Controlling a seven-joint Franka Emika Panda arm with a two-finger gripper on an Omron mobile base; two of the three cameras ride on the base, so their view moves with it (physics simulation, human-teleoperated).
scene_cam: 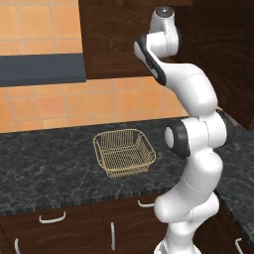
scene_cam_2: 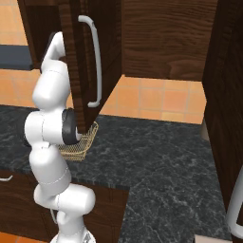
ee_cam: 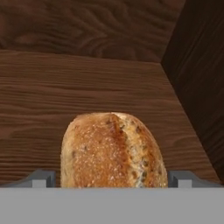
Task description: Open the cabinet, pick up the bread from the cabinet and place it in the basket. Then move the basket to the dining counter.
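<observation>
— Bread (ee_cam: 113, 151) sat nearest the hand camera, low in the middle of that frame. What did it look like?

— It was a rounded brown loaf with a darker crust running down its middle, resting on the wood-grain floor of the cabinet (ee_cam: 87, 83). The back wall ran across the top of the frame and a darker side wall closed off the upper right.

— And the gripper (ee_cam: 112, 178)?

— Its two grey fingertips (ee_cam: 42, 178) stood at the bottom of the frame, one on each side of the loaf. The jaws were spread wide and were not clamped on anything. Whether the tips touched the crust I could not tell.

— Where was the basket (scene_cam: 124, 152)?

— In the left base view it sat just left of centre on the black marbled counter (scene_cam: 44, 158), upright and with nothing in it. The arm (scene_cam: 196, 149) rose from the lower right and reached up to the top of the frame, in front of the dark cabinet. Orange wall tiles showed behind the basket.

— What about the right base view?

— The cabinet door (scene_cam_2: 80, 61) stood swung out in the upper left, its long silver handle (scene_cam_2: 96, 61) running vertically. The arm went up behind the door's edge on the left. A corner of the basket (scene_cam_2: 83, 144) peeked out below the door, beside the arm's dark joint.

— Anything below the counter?

— Lower cabinets (scene_cam: 74, 225) with short curved handles ran along the bottom left of the left base view.
</observation>
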